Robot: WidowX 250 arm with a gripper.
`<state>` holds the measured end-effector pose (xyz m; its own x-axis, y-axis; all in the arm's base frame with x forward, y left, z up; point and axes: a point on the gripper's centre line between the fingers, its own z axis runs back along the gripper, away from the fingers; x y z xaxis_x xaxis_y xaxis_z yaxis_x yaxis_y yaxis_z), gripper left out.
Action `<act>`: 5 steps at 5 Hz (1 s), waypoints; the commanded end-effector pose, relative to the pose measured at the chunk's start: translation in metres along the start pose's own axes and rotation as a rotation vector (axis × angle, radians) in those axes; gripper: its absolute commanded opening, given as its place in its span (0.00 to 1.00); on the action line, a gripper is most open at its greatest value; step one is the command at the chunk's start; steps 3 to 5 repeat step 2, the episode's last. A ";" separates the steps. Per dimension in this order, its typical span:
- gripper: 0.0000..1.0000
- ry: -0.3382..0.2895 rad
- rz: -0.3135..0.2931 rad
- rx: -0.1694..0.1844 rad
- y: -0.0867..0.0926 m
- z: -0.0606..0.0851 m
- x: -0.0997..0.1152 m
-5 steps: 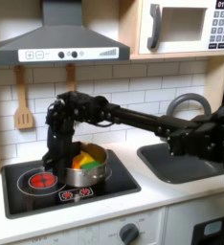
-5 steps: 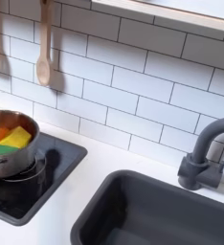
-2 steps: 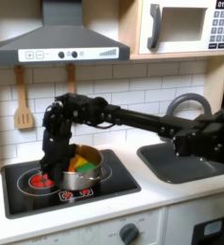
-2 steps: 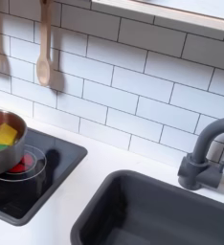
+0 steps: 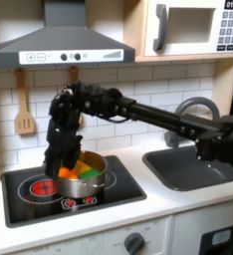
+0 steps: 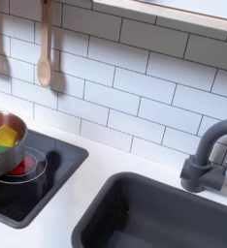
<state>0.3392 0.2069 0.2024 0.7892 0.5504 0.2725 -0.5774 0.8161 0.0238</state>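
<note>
Beside the pot (image 5: 86, 173) at its left rim on the stove (image 5: 49, 194), the end effector (image 5: 55, 162) should move up; its opening cannot be judged.

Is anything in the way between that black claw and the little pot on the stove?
Nothing visible stands between them. In the first exterior view the gripper is down at the left rim of the pot, which sits on the stove holding colourful toy food.

Toy kitchen: stove (image 5: 29, 201), range hood (image 5: 61, 42), microwave (image 5: 193, 27), sink (image 6: 164, 218), tiled wall (image 6: 135, 82).
</note>
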 end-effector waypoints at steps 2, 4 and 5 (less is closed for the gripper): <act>1.00 -0.042 0.000 0.002 0.001 0.015 0.001; 1.00 -0.042 0.000 0.002 0.001 0.015 0.001; 1.00 -0.042 0.000 0.002 0.001 0.015 0.001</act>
